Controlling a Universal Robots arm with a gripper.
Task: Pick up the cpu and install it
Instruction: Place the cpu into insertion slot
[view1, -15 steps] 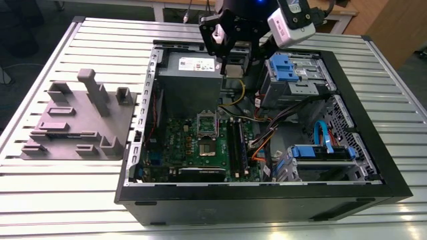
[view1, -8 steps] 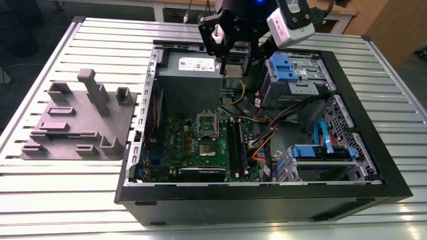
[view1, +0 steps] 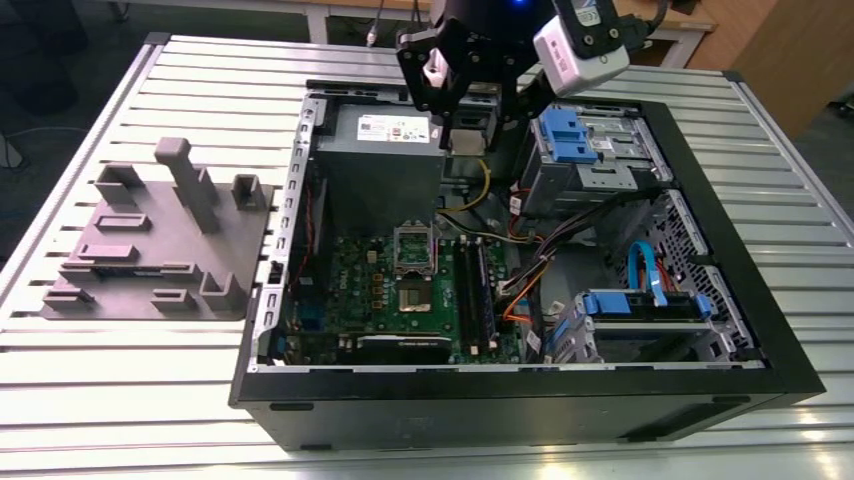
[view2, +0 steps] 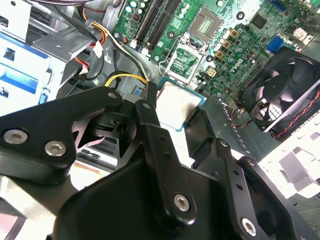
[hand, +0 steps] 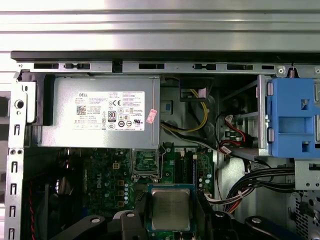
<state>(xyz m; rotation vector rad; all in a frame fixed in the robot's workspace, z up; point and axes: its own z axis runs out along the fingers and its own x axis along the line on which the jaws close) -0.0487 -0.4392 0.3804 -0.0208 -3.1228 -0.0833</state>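
My gripper (hand: 171, 212) is shut on the cpu (hand: 171, 207), a small square chip with a silvery top plate, with a black finger on each of two opposite edges. In the second wrist view the cpu (view2: 177, 101) hangs in my gripper (view2: 175, 109) above the green motherboard (view2: 240, 35). Beyond it the shiny socket frame (view2: 187, 62) stands flipped up and the bare socket (view2: 212, 17) lies open. In the exterior view my gripper (view1: 463, 120) hovers over the far end of the open computer case (view1: 534, 385), above the power supply's edge. The open socket (view1: 416, 295) lies lower, mid-board.
A grey metal power supply box (hand: 100, 112) with a white label sits beside the socket. Blue drive cages (view1: 581, 140) and cable bundles (view1: 587, 235) take up the case's right side. A black fan (view2: 285, 100) stands near the board. The grey moulded tray (view1: 147, 250) rests on the slatted table.
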